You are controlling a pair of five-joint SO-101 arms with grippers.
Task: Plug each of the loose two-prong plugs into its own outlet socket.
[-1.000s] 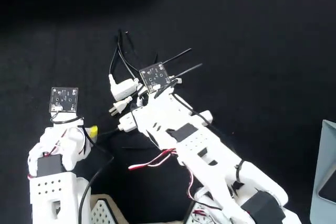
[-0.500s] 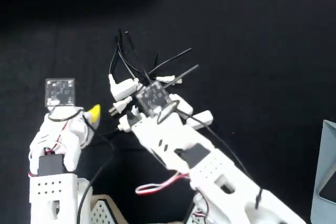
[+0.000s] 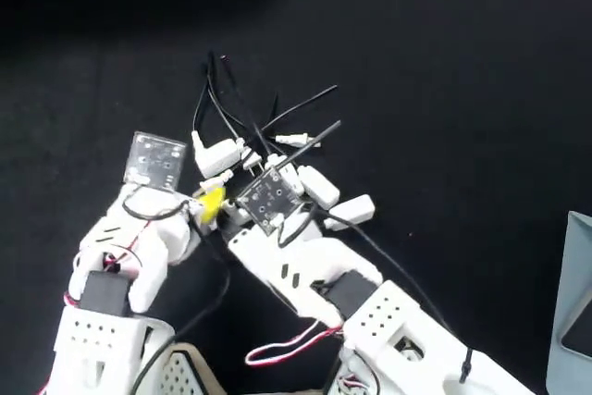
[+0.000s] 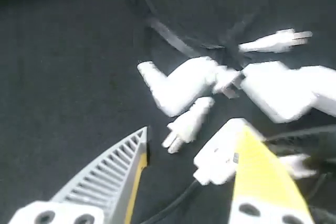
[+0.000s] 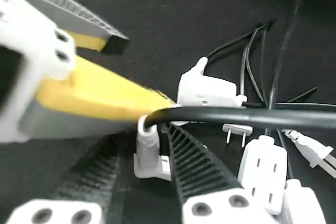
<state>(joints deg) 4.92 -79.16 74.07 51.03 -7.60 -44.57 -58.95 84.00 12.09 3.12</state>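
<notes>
Matte black cloth (image 3: 462, 90) covers the table. Left of centre in the high view, glossy white plugs (image 3: 222, 153) and boxy sockets (image 3: 319, 187) lie tangled with thin black cords (image 3: 296, 108). The left claw (image 4: 191, 140), with one ribbed grey finger and one yellow, gapes wide and holds nothing. The right claw (image 5: 140, 136) pinches a small white plug (image 5: 147, 150), with the left claw's yellow finger (image 5: 100, 95) close against it.

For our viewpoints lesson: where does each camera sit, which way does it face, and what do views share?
High view: fixed above, looking down on the black table; left arm and right arm show.
Left wrist view: on the left arm, facing the angled white plug past the open left claw.
Right wrist view: on the right arm, facing that plug past the right claw; the left claw intrudes.
Shared: all three show that plug.
</notes>
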